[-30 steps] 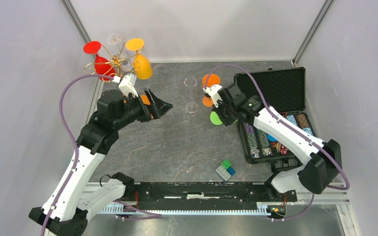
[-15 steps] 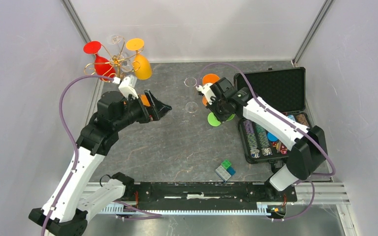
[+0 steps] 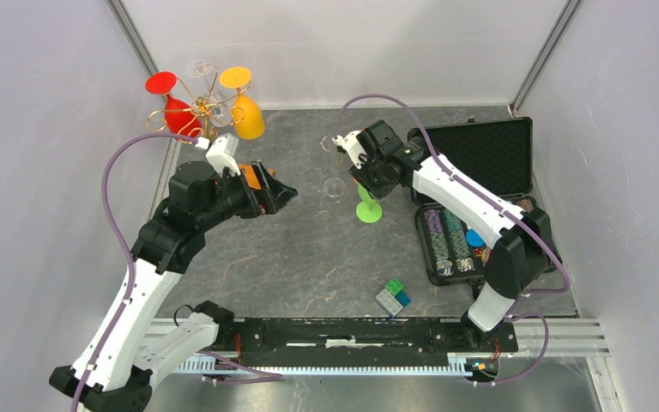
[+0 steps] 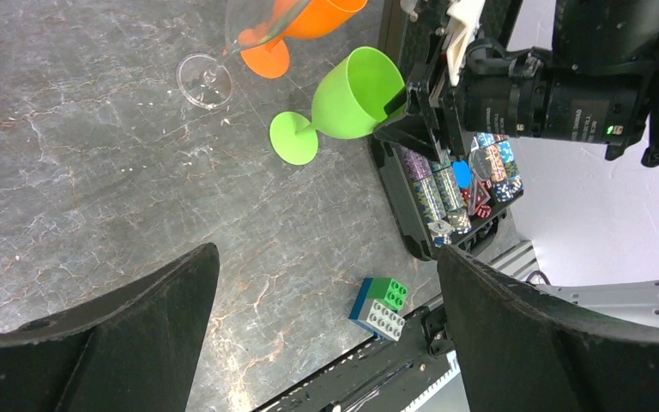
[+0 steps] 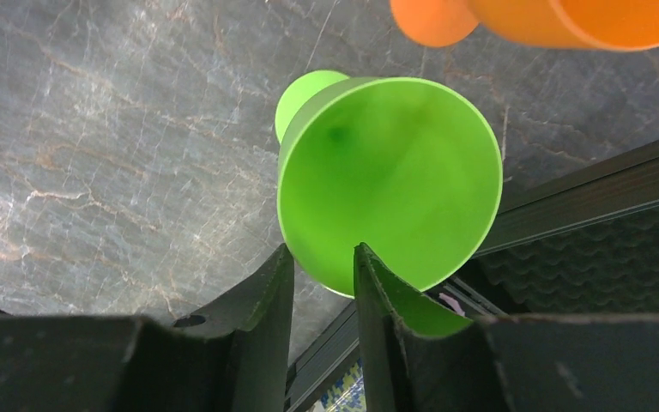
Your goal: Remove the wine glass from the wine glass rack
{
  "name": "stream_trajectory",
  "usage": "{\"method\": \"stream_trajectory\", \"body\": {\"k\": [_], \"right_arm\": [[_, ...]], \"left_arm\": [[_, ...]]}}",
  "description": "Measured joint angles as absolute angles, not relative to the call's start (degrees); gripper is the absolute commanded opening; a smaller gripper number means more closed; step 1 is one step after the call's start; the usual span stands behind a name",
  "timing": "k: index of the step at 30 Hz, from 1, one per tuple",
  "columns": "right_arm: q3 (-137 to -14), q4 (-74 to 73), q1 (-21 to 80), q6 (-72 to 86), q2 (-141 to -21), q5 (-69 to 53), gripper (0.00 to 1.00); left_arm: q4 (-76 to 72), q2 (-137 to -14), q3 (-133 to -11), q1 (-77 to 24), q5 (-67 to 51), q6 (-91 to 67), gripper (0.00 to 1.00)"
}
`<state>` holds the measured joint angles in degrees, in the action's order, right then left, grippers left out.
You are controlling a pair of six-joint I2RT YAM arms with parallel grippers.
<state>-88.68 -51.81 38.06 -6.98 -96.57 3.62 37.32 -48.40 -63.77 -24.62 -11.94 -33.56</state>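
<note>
Right gripper: jaws just eased apart and now loosely straddle the rim of the green plastic wine glass. Its foot stands on the grey stone table, centre frame. I judge it delivered. Left gripper is spread wide, empty. Gold wire rack is upper left.

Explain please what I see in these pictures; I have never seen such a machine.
Two robot arms are bolted at a table's near edge. One picture looks down from above; the other two come from cameras on the wrists, so the dark shapes below are each gripper's fingers. The left gripper is open and empty. The right gripper straddles the rim of a green glass, jaws slightly apart. On the table: a gold rack holding a red glass and a yellow glass, clear glasses, an orange glass, toy bricks, and a case of chips.
</note>
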Motion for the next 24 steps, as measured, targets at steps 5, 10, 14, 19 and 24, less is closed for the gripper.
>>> {"method": "stream_trajectory", "body": {"k": [5,10,14,19,24], "right_arm": [[-92.47,-52.01,37.80,-7.01,-98.32,5.10,0.42],[-94.72,-51.68,37.74,-6.96,-98.96,5.85,0.55],[-94.04,-49.67,37.74,-6.61,-97.67,5.26,0.69],[-85.36,-42.39,37.69,-6.00,-87.05,2.90,0.72],[-78.30,-34.54,37.71,-3.97,-74.65,1.45,0.72]], "left_arm": [[37.65,-48.36,-63.77,-24.62,-10.85,-33.19,1.00],[37.89,-48.31,-64.03,-24.62,-9.19,-32.82,1.00],[38.89,-48.53,-65.93,-24.62,-7.57,-32.69,1.00],[38.85,-51.11,-71.92,-24.62,-5.23,-32.69,1.00],[38.83,-56.36,-79.83,-24.62,-1.34,-32.64,1.00]]}}
